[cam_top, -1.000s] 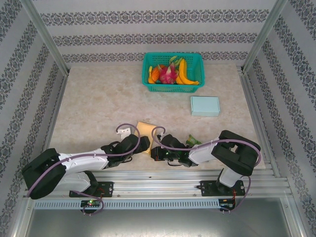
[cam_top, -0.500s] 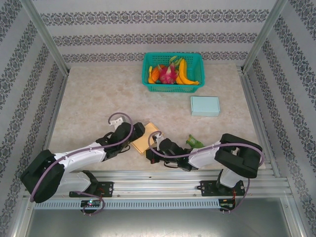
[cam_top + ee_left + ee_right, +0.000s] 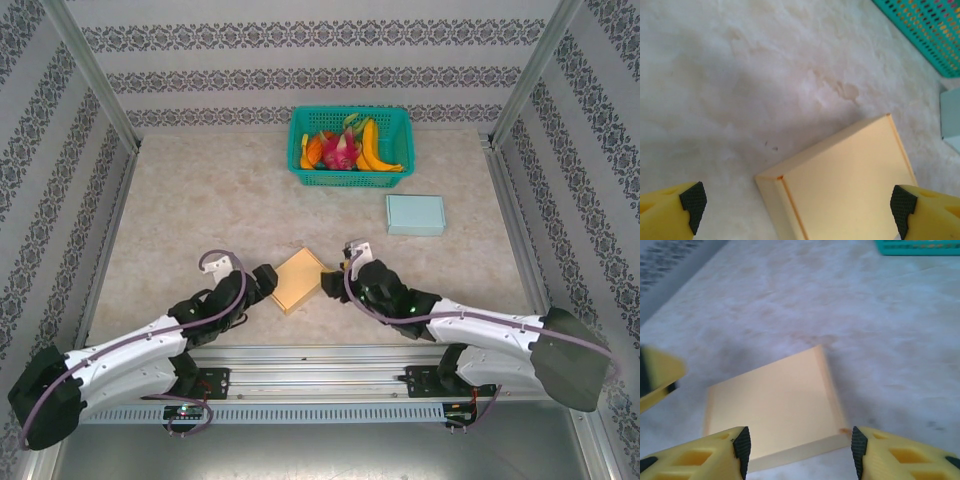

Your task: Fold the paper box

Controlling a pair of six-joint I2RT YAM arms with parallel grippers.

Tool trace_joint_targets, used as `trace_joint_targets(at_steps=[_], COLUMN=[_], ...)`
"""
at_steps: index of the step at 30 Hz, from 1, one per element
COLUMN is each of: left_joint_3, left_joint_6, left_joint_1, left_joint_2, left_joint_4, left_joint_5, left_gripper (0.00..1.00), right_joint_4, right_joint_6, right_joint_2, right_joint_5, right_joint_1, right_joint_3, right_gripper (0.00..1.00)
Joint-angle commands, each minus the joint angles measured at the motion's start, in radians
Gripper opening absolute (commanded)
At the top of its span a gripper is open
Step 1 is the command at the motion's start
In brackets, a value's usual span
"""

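The paper box [image 3: 297,279] is pale orange, folded shut and lying flat on the table near the front. My left gripper [image 3: 263,284] sits just to its left, open wide. In the left wrist view the box [image 3: 845,185] lies on the table beyond my spread left gripper [image 3: 797,205]. My right gripper [image 3: 334,283] is just to the box's right, open. In the right wrist view the near edge of the box [image 3: 775,400] lies between my right gripper [image 3: 800,445] pads, clear of both. Neither gripper holds anything.
A teal basket [image 3: 349,181] with bananas and other fruit stands at the back centre. A light blue closed box [image 3: 415,214] lies to the right of the middle. Aluminium rails run along the table's sides and front edge.
My right gripper has gone from shut to open. Both arms have drawn away from the box, left arm leftward, right arm rightward, and the box now lies flat and uncovered between them.
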Motion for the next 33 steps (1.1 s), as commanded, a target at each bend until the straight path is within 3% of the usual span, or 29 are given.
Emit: trace_joint_targets(at_steps=[1,12,33], left_joint_3=[0.008,0.037,0.062], left_joint_6=[-0.043,-0.055,-0.077], left_joint_1=[-0.063,-0.14,-0.175], left_joint_2=[0.024,0.17,0.282], left_joint_4=[-0.018,0.1,0.143], left_joint_5=[-0.058,-0.03,-0.073], left_gripper=[0.96,0.93,0.84], right_joint_4=[-0.055,-0.015,-0.009], right_joint_6=[-0.078,-0.109,-0.118], right_joint_2=[0.057,0.239,0.483], right_joint_5=[-0.08,-0.25,-0.342], right_joint_1=[-0.072,-0.174,-0.195], right_joint_3=[0.06,0.149,0.258], right_gripper=[0.58,0.6,0.61])
